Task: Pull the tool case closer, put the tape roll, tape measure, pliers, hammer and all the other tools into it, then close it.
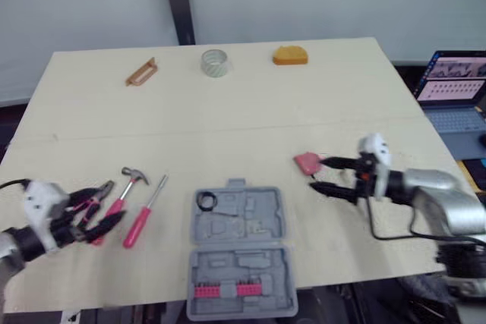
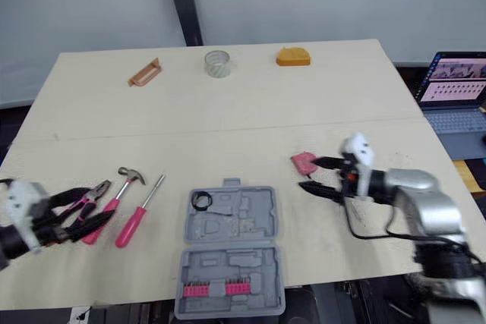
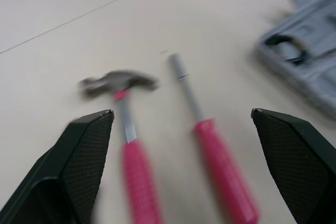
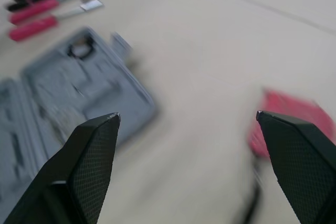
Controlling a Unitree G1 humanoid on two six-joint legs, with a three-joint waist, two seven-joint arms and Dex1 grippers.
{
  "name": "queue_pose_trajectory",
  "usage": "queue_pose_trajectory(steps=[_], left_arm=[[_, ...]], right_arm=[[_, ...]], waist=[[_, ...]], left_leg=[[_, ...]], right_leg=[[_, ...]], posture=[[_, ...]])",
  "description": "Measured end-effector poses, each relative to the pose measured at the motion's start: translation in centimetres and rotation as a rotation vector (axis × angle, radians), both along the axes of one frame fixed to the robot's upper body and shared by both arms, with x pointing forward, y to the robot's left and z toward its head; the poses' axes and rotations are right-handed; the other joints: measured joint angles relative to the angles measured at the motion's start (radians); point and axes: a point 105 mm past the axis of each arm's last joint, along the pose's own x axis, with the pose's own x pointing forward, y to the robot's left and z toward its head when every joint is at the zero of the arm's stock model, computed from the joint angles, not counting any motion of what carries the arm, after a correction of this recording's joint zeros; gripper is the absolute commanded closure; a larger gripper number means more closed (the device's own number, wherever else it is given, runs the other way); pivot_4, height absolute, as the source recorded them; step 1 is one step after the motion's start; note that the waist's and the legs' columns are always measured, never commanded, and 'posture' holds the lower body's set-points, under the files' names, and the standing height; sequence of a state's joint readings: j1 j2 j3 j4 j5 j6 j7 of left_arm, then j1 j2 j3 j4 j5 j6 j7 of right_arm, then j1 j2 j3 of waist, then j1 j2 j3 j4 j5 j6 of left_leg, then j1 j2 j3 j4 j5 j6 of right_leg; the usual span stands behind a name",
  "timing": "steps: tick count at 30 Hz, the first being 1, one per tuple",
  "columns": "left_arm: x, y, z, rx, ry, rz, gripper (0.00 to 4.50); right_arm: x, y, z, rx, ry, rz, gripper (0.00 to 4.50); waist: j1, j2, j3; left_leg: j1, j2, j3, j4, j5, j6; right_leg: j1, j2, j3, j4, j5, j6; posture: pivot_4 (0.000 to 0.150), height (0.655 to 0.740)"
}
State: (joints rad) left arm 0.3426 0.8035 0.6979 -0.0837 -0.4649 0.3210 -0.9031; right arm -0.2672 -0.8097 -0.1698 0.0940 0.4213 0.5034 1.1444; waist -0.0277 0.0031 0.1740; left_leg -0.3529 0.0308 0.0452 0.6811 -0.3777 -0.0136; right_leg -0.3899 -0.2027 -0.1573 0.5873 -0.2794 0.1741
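The grey tool case point(image 1: 237, 252) lies open at the table's front middle, with a black ring point(image 1: 206, 201) in its far half and a pink bit strip point(image 1: 224, 290) in its near half. To its left lie a pink-handled screwdriver point(image 1: 144, 214), a hammer point(image 1: 125, 191) and pliers point(image 1: 95, 199). My left gripper point(image 1: 105, 214) is open just above the pliers and the hammer handle, holding nothing. My right gripper point(image 1: 319, 174) is open, its fingertips right beside a flat pink tool point(image 1: 307, 162) to the right of the case. A clear tape roll point(image 1: 215, 62) stands at the far edge.
An orange block point(image 1: 291, 55) and a wooden handle-shaped piece point(image 1: 141, 72) lie along the far edge of the table point(image 1: 228, 123). A laptop point(image 1: 456, 89) sits beyond the right edge. The case's near half reaches the front edge.
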Motion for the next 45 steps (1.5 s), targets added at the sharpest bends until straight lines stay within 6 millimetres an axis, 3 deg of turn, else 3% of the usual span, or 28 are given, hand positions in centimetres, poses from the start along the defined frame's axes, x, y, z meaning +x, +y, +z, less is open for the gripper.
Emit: queue_pose_trajectory(steps=[7, 18, 27, 38, 41, 45], left_arm=[[-3.0, 6.1, -0.7, 0.023, 0.01, 0.182, 0.0], [-5.1, 9.0, -2.5, 0.021, 0.025, 0.294, 0.0], [-5.5, 9.4, -2.8, 0.028, 0.017, 0.312, 0.0], [-4.7, 9.6, -2.5, 0.028, 0.004, 0.303, 0.0], [-4.2, 9.1, -2.4, 0.025, -0.002, 0.281, 0.0], [-2.0, 6.2, -1.7, 0.04, -0.011, 0.149, 0.0]], right_arm=[[-0.7, -6.4, -1.2, -0.031, 0.004, -0.212, 0.04], [-1.7, -10.0, -3.9, -0.075, 0.035, -0.331, 0.04], [-1.8, -11.1, -4.1, -0.097, 0.033, -0.365, 0.04], [-1.4, -11.0, -3.6, -0.088, 0.015, -0.374, 0.04], [-1.1, -10.9, -2.7, -0.059, -0.006, -0.383, 0.04], [-0.4, -9.0, -1.3, -0.001, -0.043, -0.358, 0.04]], waist=[[0.0, 0.0, 0.0], [-0.002, -0.001, 0.0], [-0.001, -0.001, 0.0], [-0.001, -0.001, 0.0], [-0.001, -0.001, 0.0], [0.0, -0.001, 0.0]], left_leg=[[0.001, 0.001, 0.003, 0.001, -0.001, 0.0], [0.001, 0.001, 0.004, 0.001, -0.001, 0.0], [0.001, 0.001, 0.004, 0.001, -0.001, 0.0], [0.001, 0.001, 0.004, 0.001, -0.001, 0.0], [0.001, 0.001, 0.004, 0.001, -0.001, 0.0], [0.001, 0.001, 0.004, 0.002, -0.001, 0.0]], right_leg=[[-0.001, 0.0, 0.001, 0.0, 0.0, 0.0], [-0.001, 0.0, 0.001, 0.0, 0.0, 0.0], [-0.001, 0.0, 0.001, 0.0, 0.0, 0.0], [-0.001, 0.0, 0.001, 0.001, 0.0, 0.0], [-0.001, 0.0, 0.001, 0.001, 0.0, 0.0], [-0.001, 0.0, 0.001, 0.002, 0.0, 0.0]], posture=[[0.15, 0.74], [0.15, 0.74], [0.15, 0.74], [0.15, 0.74], [0.15, 0.74], [0.15, 0.74]])
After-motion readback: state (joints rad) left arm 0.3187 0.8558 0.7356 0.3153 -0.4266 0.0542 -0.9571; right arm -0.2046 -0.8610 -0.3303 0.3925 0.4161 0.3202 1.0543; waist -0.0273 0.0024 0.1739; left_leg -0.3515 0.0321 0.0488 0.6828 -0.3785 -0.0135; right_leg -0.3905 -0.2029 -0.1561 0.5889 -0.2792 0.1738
